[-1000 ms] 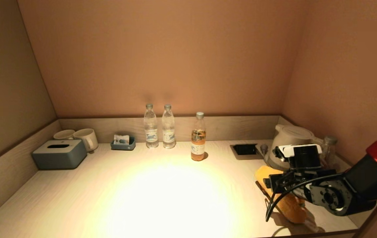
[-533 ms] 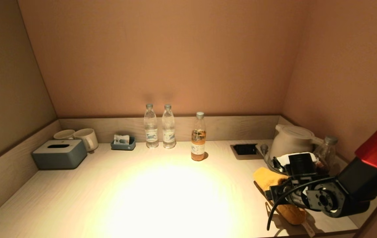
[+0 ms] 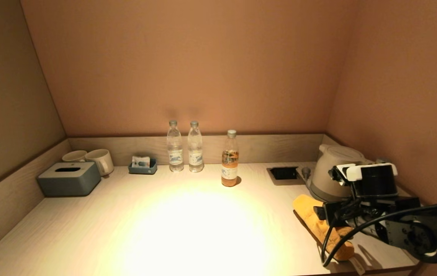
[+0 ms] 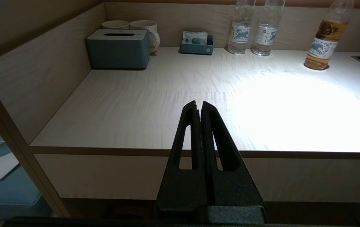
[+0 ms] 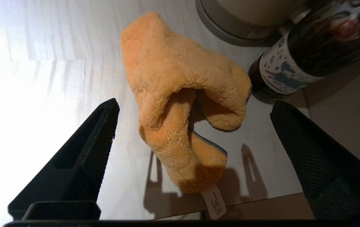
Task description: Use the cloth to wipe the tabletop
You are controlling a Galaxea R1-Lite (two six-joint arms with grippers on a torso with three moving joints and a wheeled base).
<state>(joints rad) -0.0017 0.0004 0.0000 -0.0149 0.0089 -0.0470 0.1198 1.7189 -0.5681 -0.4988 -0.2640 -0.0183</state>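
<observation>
The yellow-orange cloth (image 3: 310,212) lies crumpled in a long roll on the pale wood-grain tabletop (image 3: 187,222), at the front right by the kettle. In the right wrist view the cloth (image 5: 173,72) shows its grey edging and a white tag at the table's front edge. My right gripper (image 3: 331,222) hovers just above it, open wide; in the right wrist view the gripper (image 5: 195,105) has one finger on each side of the cloth, not touching it. My left gripper (image 4: 198,104) is shut and empty, held off the table's front edge on the left.
A kettle (image 3: 331,172) and a dark bottle (image 5: 306,56) stand right behind the cloth. At the back are a socket recess (image 3: 284,173), a tea bottle (image 3: 229,159), two water bottles (image 3: 175,147), a small tray (image 3: 142,165), mugs (image 3: 99,161) and a tissue box (image 3: 69,178).
My right arm dipped toward the cloth, then rose and shifted right. The cloth lies where it was. The left arm has not moved.
</observation>
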